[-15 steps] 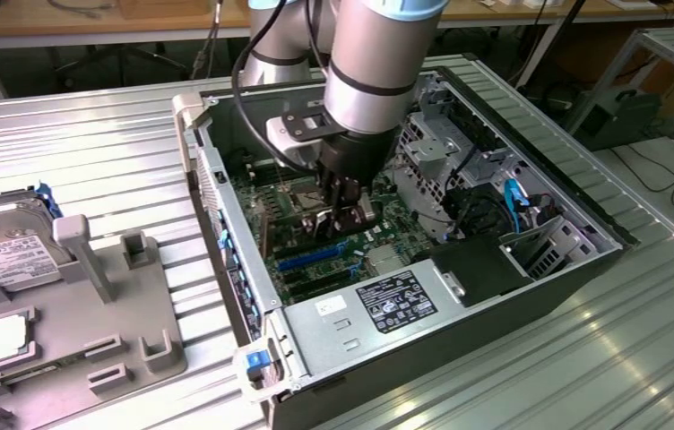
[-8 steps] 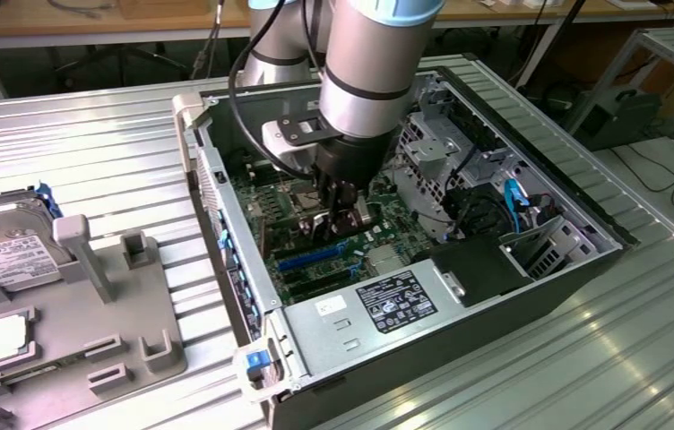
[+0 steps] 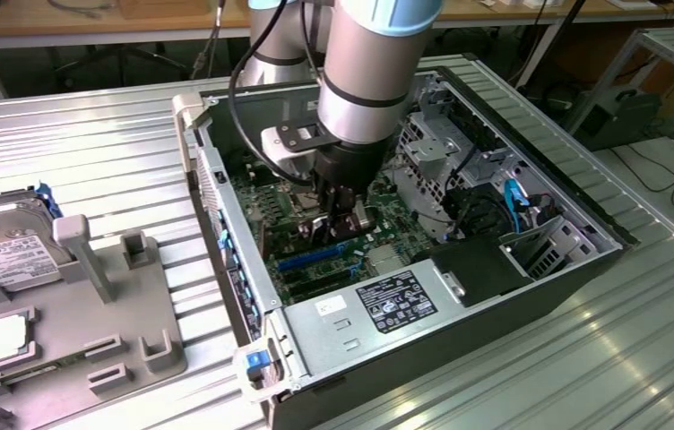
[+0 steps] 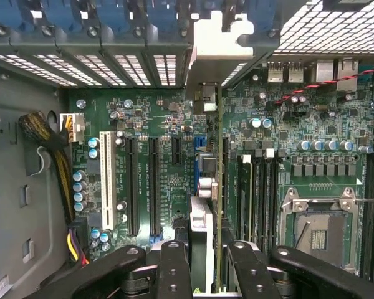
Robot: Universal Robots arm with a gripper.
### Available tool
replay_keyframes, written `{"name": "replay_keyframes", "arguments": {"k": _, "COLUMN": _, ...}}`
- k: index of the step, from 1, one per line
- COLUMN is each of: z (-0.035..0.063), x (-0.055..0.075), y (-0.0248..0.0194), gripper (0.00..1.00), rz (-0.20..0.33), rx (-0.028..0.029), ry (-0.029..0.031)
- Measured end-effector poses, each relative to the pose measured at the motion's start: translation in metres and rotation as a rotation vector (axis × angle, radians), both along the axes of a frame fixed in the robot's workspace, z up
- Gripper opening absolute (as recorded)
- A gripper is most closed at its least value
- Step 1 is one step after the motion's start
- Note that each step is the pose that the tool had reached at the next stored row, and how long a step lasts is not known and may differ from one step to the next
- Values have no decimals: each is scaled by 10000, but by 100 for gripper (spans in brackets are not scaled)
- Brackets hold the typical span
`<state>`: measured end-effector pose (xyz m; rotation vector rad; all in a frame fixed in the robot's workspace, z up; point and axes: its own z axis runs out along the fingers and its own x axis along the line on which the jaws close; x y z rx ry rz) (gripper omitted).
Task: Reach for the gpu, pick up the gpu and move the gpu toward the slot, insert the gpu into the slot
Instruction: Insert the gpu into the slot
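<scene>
Gripper (image 4: 209, 255) jaws are clenched on the gpu (image 4: 219, 187), which is held on edge deep inside the open computer case (image 3: 576, 237). The card stands a little to the side of the blue slot (image 4: 197, 169) on the motherboard (image 4: 165, 112), with its silver bracket towards the case's vented wall; whether it is seated cannot be told. Black connector strips (image 4: 154, 187) and memory strips (image 4: 262, 193) lie close on either side. A labelled power supply (image 3: 391, 300) sits inside the case. Outside the case, a grey tray (image 3: 133, 358) carries a hard drive (image 3: 3, 246) and a processor chip (image 3: 3, 339).
</scene>
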<state>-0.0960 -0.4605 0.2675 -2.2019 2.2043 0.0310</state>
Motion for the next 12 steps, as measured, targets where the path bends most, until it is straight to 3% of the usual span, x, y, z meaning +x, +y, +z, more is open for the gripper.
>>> {"name": "replay_keyframes", "arguments": {"k": 12, "z": -110, "x": -60, "y": -3, "gripper": 28, "rz": 2, "rx": -1, "ry": 1}}
